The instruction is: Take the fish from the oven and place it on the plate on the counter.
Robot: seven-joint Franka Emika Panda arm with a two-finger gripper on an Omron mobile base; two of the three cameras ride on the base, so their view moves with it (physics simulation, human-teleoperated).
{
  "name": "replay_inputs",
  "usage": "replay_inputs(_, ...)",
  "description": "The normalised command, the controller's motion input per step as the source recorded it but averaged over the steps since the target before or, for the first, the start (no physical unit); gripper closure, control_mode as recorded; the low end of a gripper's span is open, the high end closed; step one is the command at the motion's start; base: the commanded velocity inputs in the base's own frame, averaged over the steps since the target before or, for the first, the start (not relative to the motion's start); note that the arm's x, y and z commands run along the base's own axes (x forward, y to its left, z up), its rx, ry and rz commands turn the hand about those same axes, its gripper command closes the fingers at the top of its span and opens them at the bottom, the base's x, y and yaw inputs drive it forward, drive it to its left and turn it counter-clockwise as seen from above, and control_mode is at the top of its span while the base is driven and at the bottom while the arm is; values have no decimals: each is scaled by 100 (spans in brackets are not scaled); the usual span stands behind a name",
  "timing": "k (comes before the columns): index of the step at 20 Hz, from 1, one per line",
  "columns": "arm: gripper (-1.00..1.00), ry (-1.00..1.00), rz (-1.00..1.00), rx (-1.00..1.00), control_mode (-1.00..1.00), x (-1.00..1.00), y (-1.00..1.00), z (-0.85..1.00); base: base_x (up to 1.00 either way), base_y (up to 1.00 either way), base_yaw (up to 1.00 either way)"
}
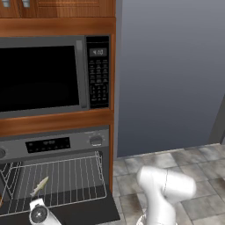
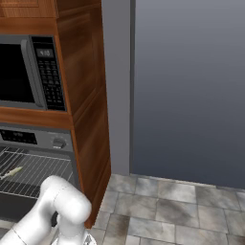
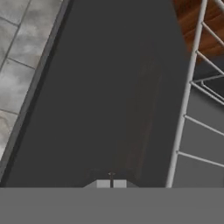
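The oven [image 1: 66, 143] stands open, its dark glass door [image 3: 100, 87] folded down flat. The fish [image 1: 39, 186], small and pale cream, lies at an angle on the wire rack [image 1: 74, 176] near its front left, and the right base view shows the fish [image 2: 10, 172] at its left edge. My wrist [image 1: 39, 214] hangs just in front of and below the fish, over the door. My gripper [image 3: 111, 184] points down at the door, its two tips pressed together, shut with nothing between them. The plate and the counter are out of view.
A black-windowed microwave [image 1: 44, 77] with a keypad sits above the oven in brown wood cabinetry. A tall grey panel [image 1: 171, 74] rises to the right. Stone floor tiles [image 1: 193, 167] spread below it. The rack's front edge [image 3: 188, 100] runs beside the gripper.
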Motion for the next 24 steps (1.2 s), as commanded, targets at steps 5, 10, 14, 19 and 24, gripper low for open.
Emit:
replay_inputs(5, 100, -3, -5, 9, -100, -18, -2, 61, 0, 0, 0)
replay_inputs(10, 100, -1, -17, 21, -100, -11, -24, 97, 0, 0, 0)
replay_inputs(14, 100, 2, -23, 24, -100, 0, -38, 100, 0, 0, 0)
replay_inputs(19, 100, 2, -31, 33, -100, 1, -50, 53, 0, 0, 0)
replay_inputs(24, 100, 1, -40, 45, -100, 18, -72, 14, 0, 0, 0)
